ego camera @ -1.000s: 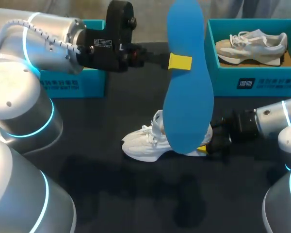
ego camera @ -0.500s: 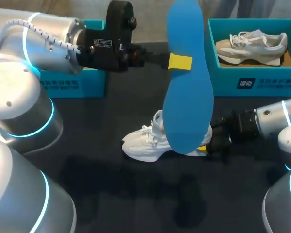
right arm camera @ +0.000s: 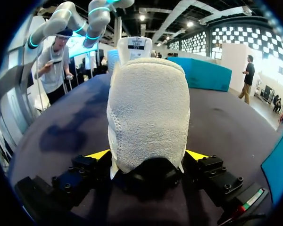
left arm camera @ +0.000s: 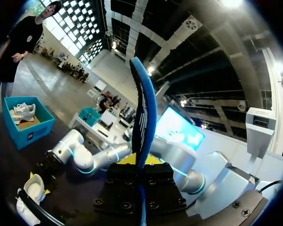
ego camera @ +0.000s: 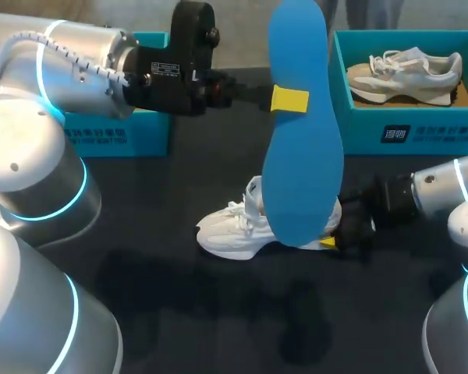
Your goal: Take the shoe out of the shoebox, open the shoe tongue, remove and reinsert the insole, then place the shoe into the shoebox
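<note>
- Two arms work over a dark table (ego camera: 179, 312), the left arm (ego camera: 78, 54) entering from the left and the right arm (ego camera: 444, 187) from the right.
- Nearest on the table, close to its middle, a white shoe (ego camera: 234, 230) lies out of any box, its toe pointing left and its heel to the right.
- At that heel sits the right gripper (ego camera: 330, 238). In the right wrist view its two yellow tips stand wide apart, one pressed against each side of the heel, so it is pinching the shoe (right arm camera: 148, 108).
- Above the shoe a blue insole (ego camera: 300, 171) is held up in the air, out of the shoe. Its broad face is turned to the head camera, and its lower end covers the shoe's rear part in that view.
- The left gripper (ego camera: 289, 100) holds the insole at its narrow middle, one yellow tip flat on the blue face. In the left wrist view the insole (left arm camera: 142, 117) stands edge-on, rising out from between the fingers, which are closed on it.
- Farther back on the right stands a teal box (ego camera: 405, 132), open, with a beige shoe (ego camera: 405, 70) lying inside it.
- Farther back on the left, a second teal box (ego camera: 132, 136) is mostly hidden behind the left arm; what it holds cannot be seen.
</note>
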